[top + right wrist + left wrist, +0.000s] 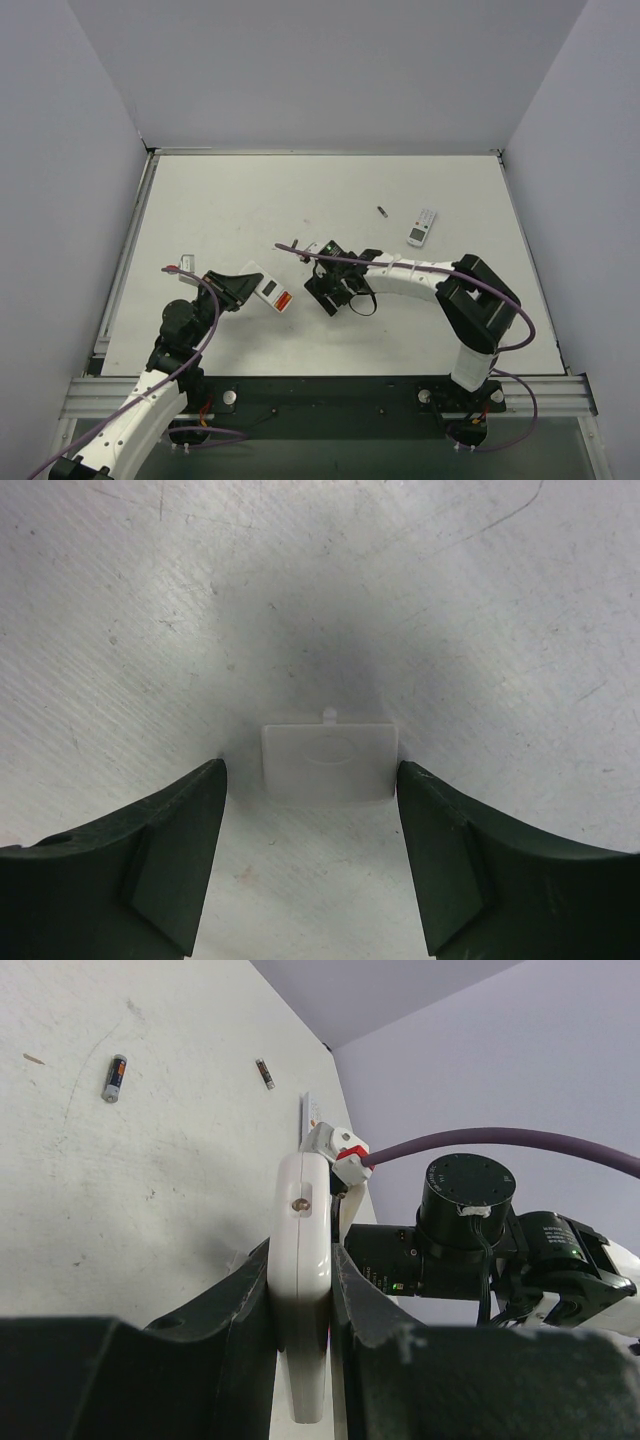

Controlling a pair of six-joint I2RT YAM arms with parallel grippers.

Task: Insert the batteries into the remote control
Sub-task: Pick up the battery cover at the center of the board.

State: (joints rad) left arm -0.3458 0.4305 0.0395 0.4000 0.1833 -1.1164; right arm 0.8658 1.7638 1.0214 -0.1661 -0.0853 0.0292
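My left gripper (300, 1252) is shut on the remote control (301, 1215), held edge-on so that its white side faces the wrist camera. From above, the remote control (273, 292) shows its red and white face just off the left gripper (248, 287). My right gripper (311, 770) stands open and points down at the table. A small white battery cover (326, 762) lies flat between its fingertips. Two tiny cylinders lie on the table, a grey one with an orange band (115, 1078) and a dark one with pale tips (265, 1073). These look like batteries.
A white-faced remote (422, 227) lies at the back right, with a tiny dark cylinder (382, 211) just to its left. The right gripper (325, 295) hangs close to the right of the held remote. Grey walls enclose the white table (250, 190) on three sides.
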